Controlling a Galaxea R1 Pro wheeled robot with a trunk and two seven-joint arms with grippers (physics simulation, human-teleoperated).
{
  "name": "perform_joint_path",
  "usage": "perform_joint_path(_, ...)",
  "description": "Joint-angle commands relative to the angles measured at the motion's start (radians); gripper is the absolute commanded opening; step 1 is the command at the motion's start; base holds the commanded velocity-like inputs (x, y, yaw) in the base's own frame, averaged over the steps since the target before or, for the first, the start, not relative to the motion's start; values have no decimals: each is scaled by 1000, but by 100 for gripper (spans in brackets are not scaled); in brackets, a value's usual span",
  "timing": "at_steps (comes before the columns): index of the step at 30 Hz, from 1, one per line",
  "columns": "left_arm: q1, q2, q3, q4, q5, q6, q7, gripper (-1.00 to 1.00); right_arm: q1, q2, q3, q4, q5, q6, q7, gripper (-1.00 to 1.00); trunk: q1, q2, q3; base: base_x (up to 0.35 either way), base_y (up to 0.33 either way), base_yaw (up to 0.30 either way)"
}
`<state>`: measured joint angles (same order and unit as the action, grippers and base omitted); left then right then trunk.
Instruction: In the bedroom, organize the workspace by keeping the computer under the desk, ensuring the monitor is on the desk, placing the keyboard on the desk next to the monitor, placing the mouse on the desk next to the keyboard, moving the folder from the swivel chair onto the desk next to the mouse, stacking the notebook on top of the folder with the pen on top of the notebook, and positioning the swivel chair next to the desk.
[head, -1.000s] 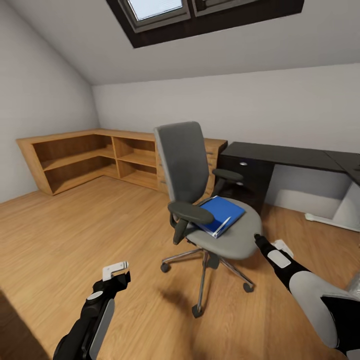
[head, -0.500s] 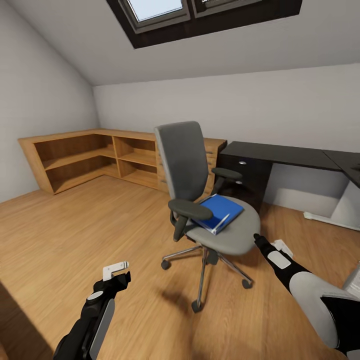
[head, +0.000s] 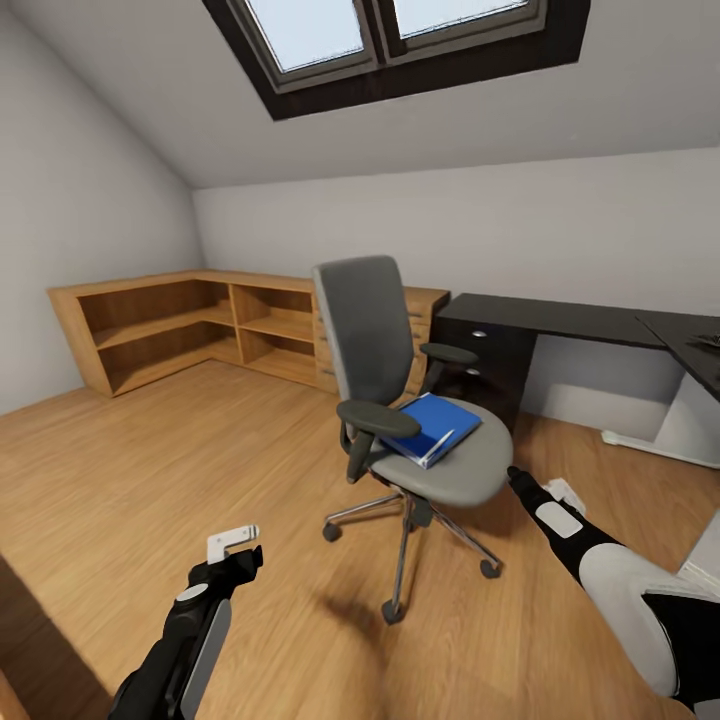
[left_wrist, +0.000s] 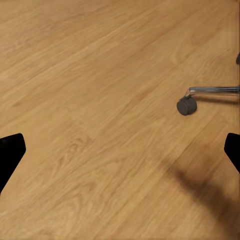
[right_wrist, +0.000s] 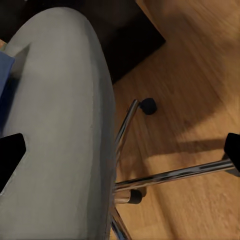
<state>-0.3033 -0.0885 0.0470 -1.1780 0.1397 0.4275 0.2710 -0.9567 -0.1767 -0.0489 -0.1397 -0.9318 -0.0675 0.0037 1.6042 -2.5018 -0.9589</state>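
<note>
Folder on the chair seat, right arm nearer

In the head view the blue folder (head: 432, 428) lies flat on the grey seat of the swivel chair (head: 415, 400) at the middle of the frame, its long axis running from lower left to upper right, towards the black worktop (head: 560, 318) at the right edge. The right gripper (head: 517, 480) sits just beside the seat's front-right rim, with the folder up and to its left in the frame; the left gripper (head: 235, 548) hangs well apart over bare floor (head: 150, 470) at lower left. So the right arm looks the likelier one to reach it. In each wrist view the dark jaw tips stand at opposite edges, spread wide with nothing between them. The folder is thin and bright blue, with a pale edge along its lower right side.
</note>
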Motion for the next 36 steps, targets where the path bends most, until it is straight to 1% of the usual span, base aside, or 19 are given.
perform_joint_path(1, 0, 0, 1, -1, 11, 4, 6, 100, 0, 0, -5, 0, -2, -2, 1, 100, -1, 0, 3, 0, 0, 0)
perform_joint_path(2, 0, 0, 1, -1, 11, 4, 6, 100, 0, 0, -5, 0, -2, -2, 1, 100, -1, 0, 7, 0, 0, 0)
perform_joint_path(14, 0, 0, 1, -1, 11, 4, 6, 100, 0, 6, -2, 2, -5, 4, 0, 100, -1, 0, 7, 0, 0, 0)
perform_joint_path(17, 0, 0, 1, -1, 11, 4, 6, 100, 0, 20, -1, 4, -5, 5, 1, 100, -1, 0, 7, 0, 0, 0)
perform_joint_path(28, 0, 0, 1, -2, 11, 4, 5, 100, 0, 55, 0, 7, 0, 4, 0, 100, -1, 0, 7, 0, 0, 0)
perform_joint_path(31, 0, 0, 1, -1, 11, 4, 5, 100, 0, 57, 0, 7, 0, 4, 1, 100, -1, 0, 7, 0, 0, 0)
perform_joint_path(36, 0, 0, -1, -1, 11, 3, 3, 100, 0, 66, 0, 10, 1, 6, 1, 100, -1, 0, 7, 83, 0, 0)
